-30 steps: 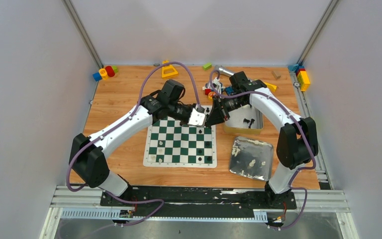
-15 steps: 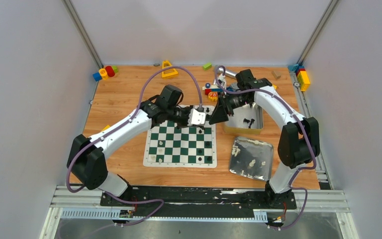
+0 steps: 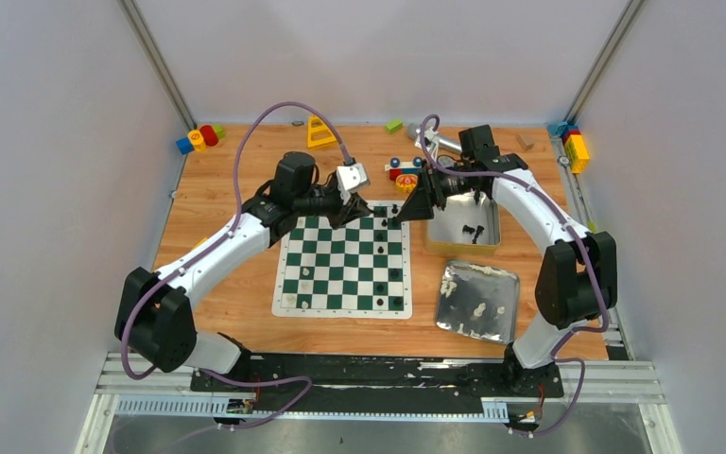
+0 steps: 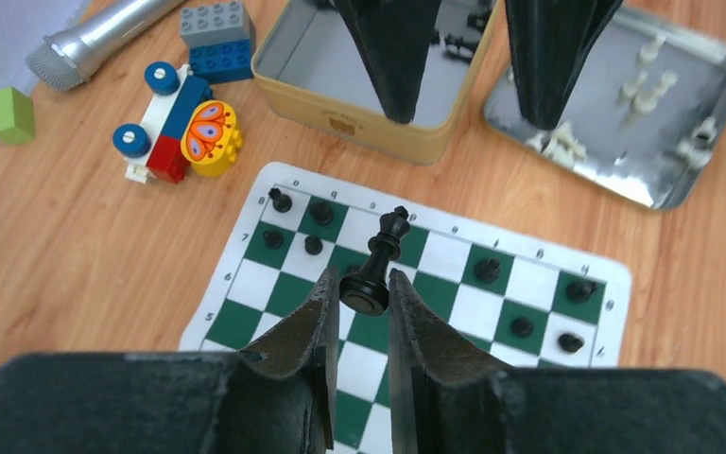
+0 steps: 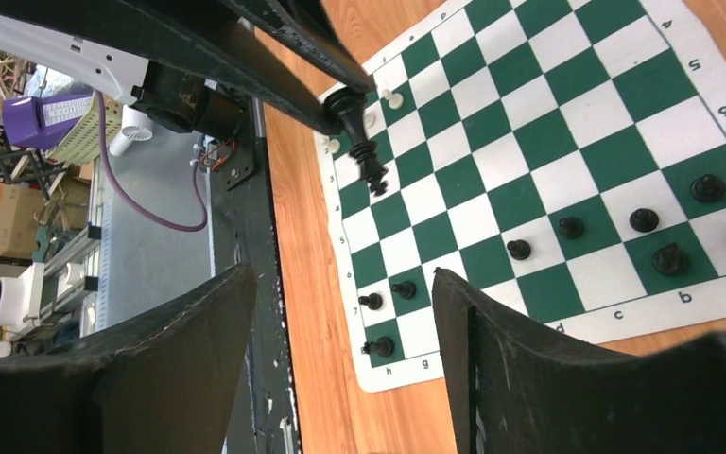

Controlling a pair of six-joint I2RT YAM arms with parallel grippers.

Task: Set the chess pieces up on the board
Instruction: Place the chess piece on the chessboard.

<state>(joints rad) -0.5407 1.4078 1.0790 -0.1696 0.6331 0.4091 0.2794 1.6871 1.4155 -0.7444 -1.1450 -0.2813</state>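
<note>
Black glossy plastic: a tall, crowned chess piece [image 4: 385, 248] with a round base, clamped at that base between the matte, tapered jaws of the left gripper [image 4: 360, 288] and held tilted above the flat green-and-white checkered board [image 3: 344, 276]. Smaller black pieces [image 4: 321, 212] stand along the board's right side. The right gripper [image 5: 340, 284], jaws wide apart, hangs by the board's far right corner. Cream pieces [image 4: 643, 85] lie in a shiny metal tray [image 4: 718, 57].

Wood table [image 3: 227, 189]: chess board [image 3: 352, 284] mid, gold tin [image 3: 461, 248] & silver tray [image 3: 496, 284] to R, toy blocks [image 3: 198, 138] + mic [image 4: 104, 38] at back.
</note>
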